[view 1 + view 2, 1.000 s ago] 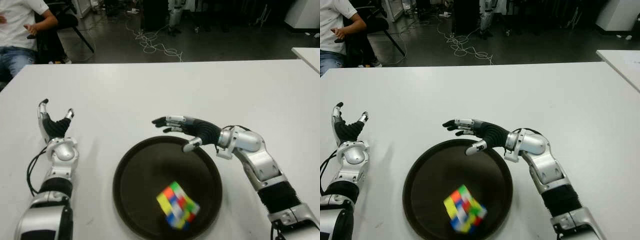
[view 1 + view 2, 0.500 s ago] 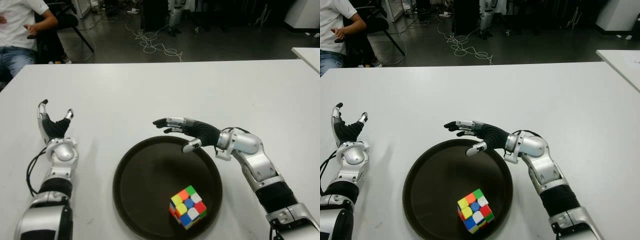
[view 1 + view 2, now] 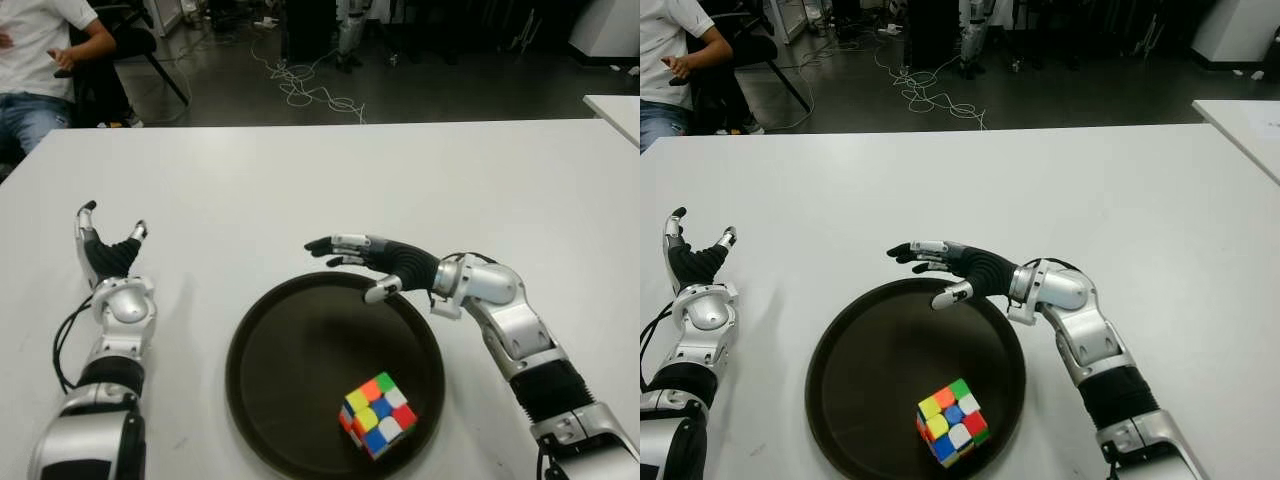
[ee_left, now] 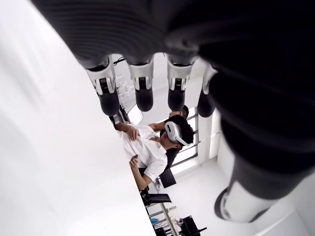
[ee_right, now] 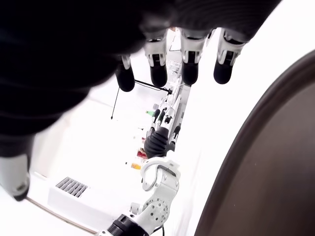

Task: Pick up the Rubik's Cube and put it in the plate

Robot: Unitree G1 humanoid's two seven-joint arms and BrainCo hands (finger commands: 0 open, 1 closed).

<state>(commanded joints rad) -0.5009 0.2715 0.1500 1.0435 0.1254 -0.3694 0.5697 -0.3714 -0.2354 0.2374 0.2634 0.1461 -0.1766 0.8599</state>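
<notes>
The Rubik's Cube (image 3: 377, 414) sits inside the dark round plate (image 3: 262, 365), toward the part of it nearest the counter's (image 3: 300, 190) near edge, resting on one face with nothing touching it. The right hand (image 3: 362, 262) hovers over the plate's far rim, fingers spread and extended, thumb pointing down toward the rim — it holds nothing, and its wrist view shows only open fingertips with the plate's edge below. The left hand (image 3: 108, 252) shows near the counter's left edge, well apart from the plate, fingers spread upward and empty.

Judging from this, the placing step looks done — the cube is in the plate and released. What remains is clearing away: the right hand should draw back from over the plate toward its own side, keeping its thumb clear of the rim so it does not nudge the plate.
</notes>
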